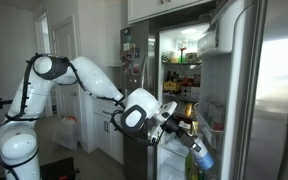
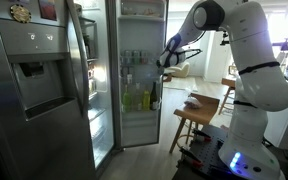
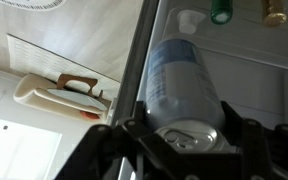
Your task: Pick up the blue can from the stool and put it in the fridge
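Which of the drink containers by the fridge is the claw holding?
The blue can, gripped between the fingers of the claw in the wrist view. The green bottle and gold bottle stand farther back, untouched.

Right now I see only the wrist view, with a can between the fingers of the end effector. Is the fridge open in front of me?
Observer: Yes. The fridge stands open and its interior is lit.
Operator: Is the can inside it?
Observer: I cannot tell. The end effector is at the outer edge of the open fridge door, and the can slants down from it.
Operator: Where is the stool?
Observer: The stool stands beside the robot's base, apart from the fridge.
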Motion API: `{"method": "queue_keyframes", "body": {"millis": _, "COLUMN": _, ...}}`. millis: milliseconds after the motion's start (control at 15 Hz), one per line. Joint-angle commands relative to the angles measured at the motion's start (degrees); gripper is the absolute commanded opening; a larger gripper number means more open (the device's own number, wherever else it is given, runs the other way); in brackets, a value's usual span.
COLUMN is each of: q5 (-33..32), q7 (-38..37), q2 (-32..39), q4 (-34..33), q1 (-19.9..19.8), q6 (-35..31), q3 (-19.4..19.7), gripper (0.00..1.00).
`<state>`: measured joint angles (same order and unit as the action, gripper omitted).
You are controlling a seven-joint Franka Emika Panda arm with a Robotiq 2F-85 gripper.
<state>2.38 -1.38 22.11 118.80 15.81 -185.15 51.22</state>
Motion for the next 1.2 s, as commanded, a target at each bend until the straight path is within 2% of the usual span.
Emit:
{"method": "queue_keyframes", "body": {"millis": 0, "q5": -1.6, "q7": 1.5, "q2": -2.2, "q4": -2.3, "q1": 2.4, "q6": 0.2, "q3": 1.7, "gripper": 0.47}}
{"method": "queue_keyframes", "body": {"millis": 533, "q5": -2.0, "q7": 0.5, "q2": -4.0, "q4": -8.1, "q1": 5.1, "q6": 6.8, "q3": 1.6, "gripper": 0.47}}
{"method": "queue_keyframes", "body": {"millis": 1133, "q5": -2.5, "q7": -1.0, "q2": -5.7, "q4": -17.3, "q1": 8.0, "q6": 23.3, "q3": 3.4, "gripper": 0.47}}
